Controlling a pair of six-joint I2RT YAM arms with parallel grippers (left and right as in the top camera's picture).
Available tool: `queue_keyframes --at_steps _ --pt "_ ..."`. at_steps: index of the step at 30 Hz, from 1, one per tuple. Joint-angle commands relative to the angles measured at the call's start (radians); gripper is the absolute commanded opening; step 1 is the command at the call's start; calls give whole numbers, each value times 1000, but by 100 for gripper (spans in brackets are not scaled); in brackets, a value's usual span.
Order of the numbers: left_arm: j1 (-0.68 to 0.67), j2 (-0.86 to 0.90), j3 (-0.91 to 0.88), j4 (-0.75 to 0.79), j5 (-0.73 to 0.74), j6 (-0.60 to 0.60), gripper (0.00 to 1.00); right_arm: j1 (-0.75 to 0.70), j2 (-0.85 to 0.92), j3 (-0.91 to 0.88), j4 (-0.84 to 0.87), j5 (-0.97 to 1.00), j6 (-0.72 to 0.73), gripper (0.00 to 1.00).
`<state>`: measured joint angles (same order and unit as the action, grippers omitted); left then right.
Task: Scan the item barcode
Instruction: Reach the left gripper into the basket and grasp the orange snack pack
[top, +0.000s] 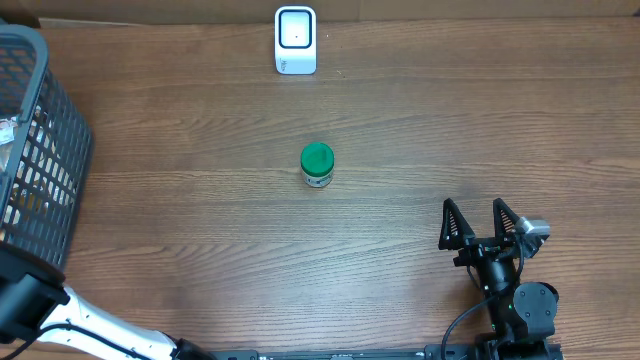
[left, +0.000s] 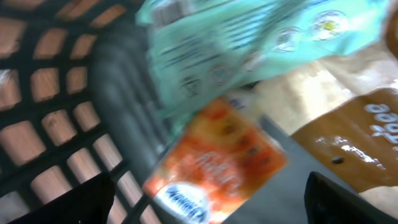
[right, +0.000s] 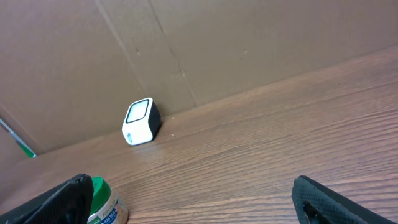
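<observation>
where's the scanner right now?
Overhead view: the white scanner stands at the far edge of the table, near the middle, straight beyond the green-lidded jar. The right wrist view shows it against the cardboard wall.

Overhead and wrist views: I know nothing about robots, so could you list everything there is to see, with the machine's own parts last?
scanner: one, white, far edge of the table, middle
jar: one, green lid, white label, upright near the table's centre
basket: one, dark mesh, left edge
mint-green packet: one, inside the basket
orange packet: one, inside the basket, below the mint-green one in the left wrist view
brown packet: one, inside the basket
table: one, brown wood
cardboard wall: brown, behind the scanner
left gripper: one, black, open over the packets
right gripper: one, black, open, near right side, empty
</observation>
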<state>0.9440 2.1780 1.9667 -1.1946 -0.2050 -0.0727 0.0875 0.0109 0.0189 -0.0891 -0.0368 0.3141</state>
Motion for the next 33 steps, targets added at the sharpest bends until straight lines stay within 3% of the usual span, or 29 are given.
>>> queue_keyframes --at_steps 1,7,11,18,27,33 --pt "-17 10 -65 65 14 103 85 3 -8 -11 8 9 0 100" --pt "-15 10 -180 135 0 126 68 3 -8 -11 8 9 0 100" --pt "-14 10 -193 155 -12 68 56 3 -8 -11 8 9 0 100" --pt "-17 10 -193 156 -12 45 4 3 -8 -11 8 9 0 100" --pt "-29 -2 -126 50 83 -56 4 3 -8 -11 8 9 0 100" --pt "-74 -51 113 -121 158 -149 4 3 -8 -11 7 9 0 100"
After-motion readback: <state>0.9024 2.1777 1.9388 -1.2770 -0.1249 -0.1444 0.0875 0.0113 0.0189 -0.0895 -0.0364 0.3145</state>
